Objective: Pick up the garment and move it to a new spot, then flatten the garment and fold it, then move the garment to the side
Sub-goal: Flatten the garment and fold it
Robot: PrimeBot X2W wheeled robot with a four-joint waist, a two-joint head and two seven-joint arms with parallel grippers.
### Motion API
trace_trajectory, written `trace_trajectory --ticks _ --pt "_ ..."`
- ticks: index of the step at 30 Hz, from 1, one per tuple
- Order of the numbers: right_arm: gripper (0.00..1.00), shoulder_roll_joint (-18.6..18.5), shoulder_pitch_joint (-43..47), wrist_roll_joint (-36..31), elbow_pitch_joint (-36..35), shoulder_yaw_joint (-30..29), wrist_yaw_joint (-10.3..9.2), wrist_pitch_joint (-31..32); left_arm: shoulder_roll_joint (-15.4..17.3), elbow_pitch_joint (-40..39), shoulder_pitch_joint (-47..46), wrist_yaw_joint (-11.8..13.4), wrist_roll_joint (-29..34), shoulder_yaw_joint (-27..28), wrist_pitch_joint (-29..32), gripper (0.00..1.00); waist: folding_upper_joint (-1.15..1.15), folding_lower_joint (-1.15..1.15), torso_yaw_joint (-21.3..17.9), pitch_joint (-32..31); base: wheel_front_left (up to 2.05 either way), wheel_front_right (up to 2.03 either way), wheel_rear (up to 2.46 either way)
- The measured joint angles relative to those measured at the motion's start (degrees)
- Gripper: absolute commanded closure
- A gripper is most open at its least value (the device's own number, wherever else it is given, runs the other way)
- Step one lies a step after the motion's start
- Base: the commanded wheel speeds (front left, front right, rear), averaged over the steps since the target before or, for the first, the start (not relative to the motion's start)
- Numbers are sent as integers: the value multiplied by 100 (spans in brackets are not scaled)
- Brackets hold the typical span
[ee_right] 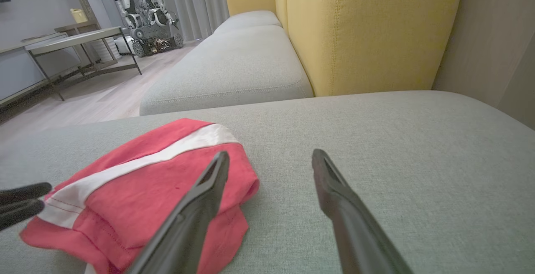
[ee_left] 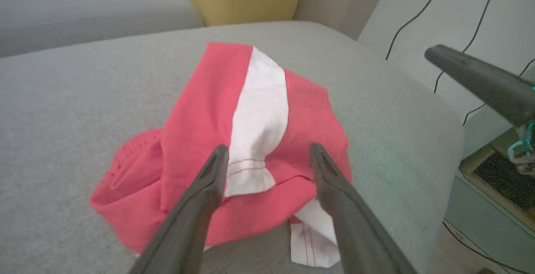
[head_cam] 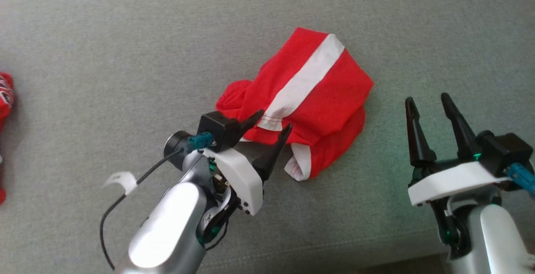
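Note:
The garment (head_cam: 309, 94) is a crumpled red cloth with a white stripe, lying in a heap on the grey sofa cushion (head_cam: 125, 57). My left gripper (head_cam: 273, 123) stands open at the heap's near-left edge, its fingertips over the cloth's white hem. The left wrist view looks down on the garment (ee_left: 200, 140), with the two fingers of the left gripper (ee_left: 267, 155) spread either side of the stripe's lower end. My right gripper (head_cam: 427, 102) is open to the right of the heap, apart from it. In the right wrist view the garment (ee_right: 159, 186) lies left of the right gripper (ee_right: 271, 159).
Another red item (head_cam: 5, 94) lies at the cushion's far left edge. A yellow backrest (ee_right: 368, 31) rises behind the cushion, and more grey seat cushions (ee_right: 234, 65) stretch away. Beyond stand a metal-legged table (ee_right: 79, 42) and another robot (ee_right: 142, 15). Cables (ee_left: 422, 11) run beside the sofa.

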Motion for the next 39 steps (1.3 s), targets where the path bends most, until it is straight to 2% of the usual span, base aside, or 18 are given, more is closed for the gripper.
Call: trace_trajectory --ticks 1,2,14,20,21,22,23,26,32,39 --pt "0 0 -13 1 0 0 0 -7 0 62 -31 0 -26 -25 20 26 0 0 -23 15 0 0 0" --pt "0 0 -12 2 0 0 0 -16 1 104 -57 -1 -42 -34 19 100 0 0 -41 28 0 0 0" --pt "0 0 -9 60 1 -92 0 -57 236 89 -179 3 -64 -21 -16 100 0 0 27 49 0 0 0" --pt "0 0 -9 60 36 -92 0 -99 314 -129 -165 112 -60 1 -168 100 0 -1 118 -37 0 0 0" --pt "0 0 -9 60 40 -93 0 -98 318 -156 -163 140 -59 19 -188 95 0 -1 131 -61 0 0 0" --pt "0 0 -9 60 42 -96 0 -98 318 -189 -153 164 -59 48 -199 54 0 -1 145 -81 0 0 0" --pt "0 -1 -9 60 45 -96 0 -98 324 -240 -136 218 -57 89 -253 0 0 -1 158 -105 0 0 0" --pt "0 0 -4 60 46 -98 0 -98 348 -378 -68 401 -56 197 -436 0 0 -1 198 -166 0 0 0" --pt "0 -1 8 58 45 -135 0 -93 410 -645 263 989 49 746 -1138 0 0 -1 312 -275 0 0 0" --pt "0 0 33 41 25 -187 0 -36 706 -816 860 1547 31 1463 -1714 0 0 -1 455 -432 0 0 0"
